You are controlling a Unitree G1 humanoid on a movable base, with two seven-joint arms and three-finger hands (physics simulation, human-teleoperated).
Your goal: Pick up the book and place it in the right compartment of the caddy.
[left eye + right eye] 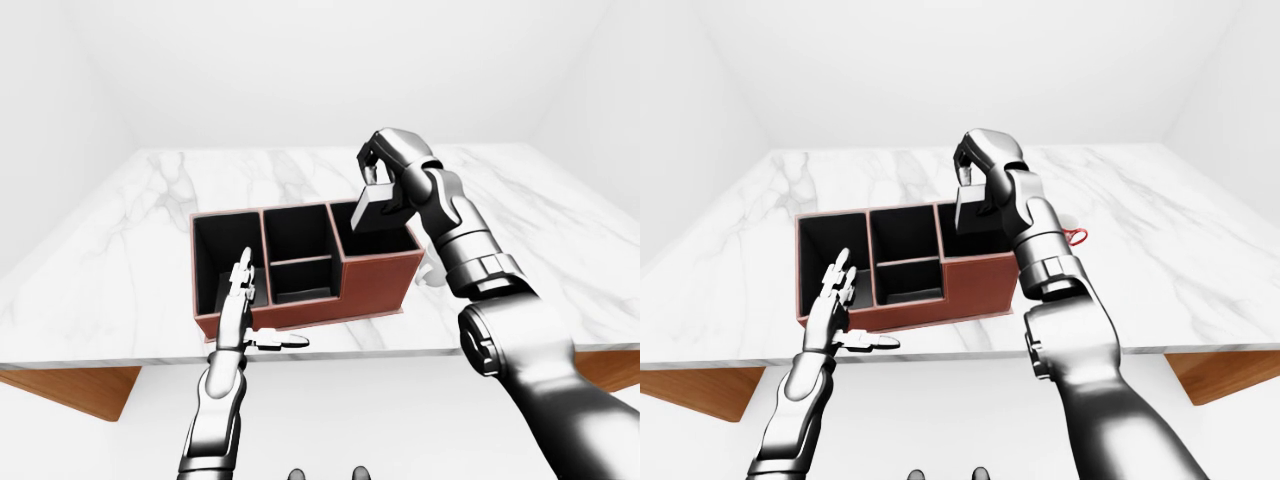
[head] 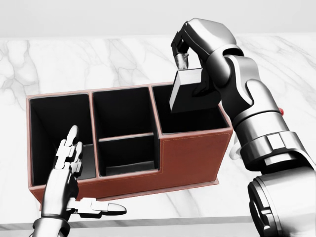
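Book [image 2: 190, 91]: dark grey, tilted, held above the opening of the caddy's right compartment [image 2: 190, 118], lower corner dipping toward it.
Right robot hand [image 2: 190, 64]: fingers closed on the book's upper end, arm entering from the head view's right.
Caddy [image 2: 190, 155]: red-brown, black-lined, on the marble tabletop [image 2: 74, 64].
Left robot hand [image 2: 71, 165]: fingers spread, empty, in front of the caddy's left compartment in the head view.
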